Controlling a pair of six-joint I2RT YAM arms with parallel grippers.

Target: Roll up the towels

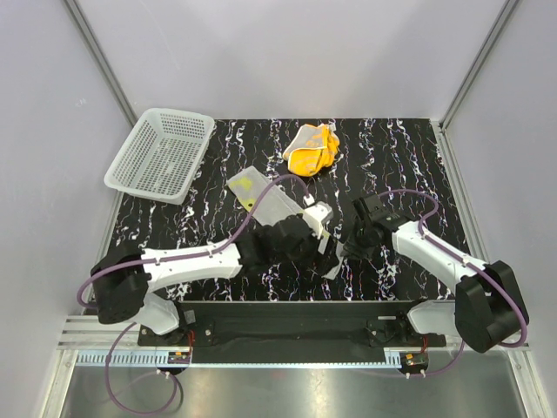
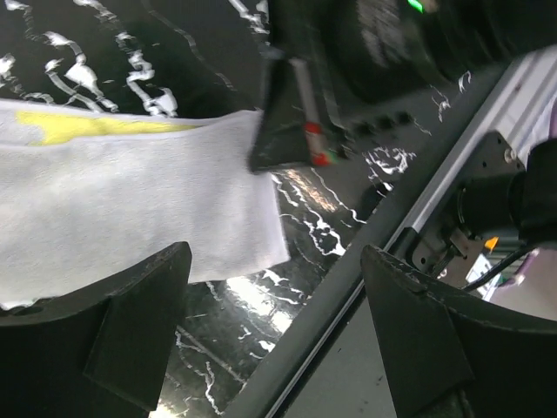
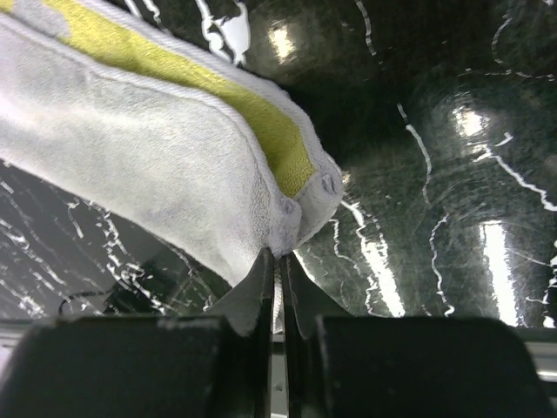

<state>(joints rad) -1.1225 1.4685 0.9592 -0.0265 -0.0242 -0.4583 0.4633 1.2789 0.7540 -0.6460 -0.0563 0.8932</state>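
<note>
Overhead, table (image 1: 409, 157): black with white veining.
Overhead, yellow towel (image 1: 261, 193): lies flat at mid-table and runs toward the near centre, where the arms cover its near end.
Overhead, orange towel (image 1: 312, 150): crumpled at far centre, well apart from the yellow towel.
Overhead, basket (image 1: 161, 155): white mesh, far left corner.
Left wrist, left gripper (image 2: 278, 322): fingers spread wide with nothing between them.
Left wrist, yellow towel: pale side up, its corner just beyond the left finger; contact cannot be told.
Right wrist, right gripper (image 3: 278, 274): fingers pressed together, pinching the yellow towel's hem.
Right wrist, yellow towel: folded over at the pinch, with a yellow band showing along the fold above the table.
</note>
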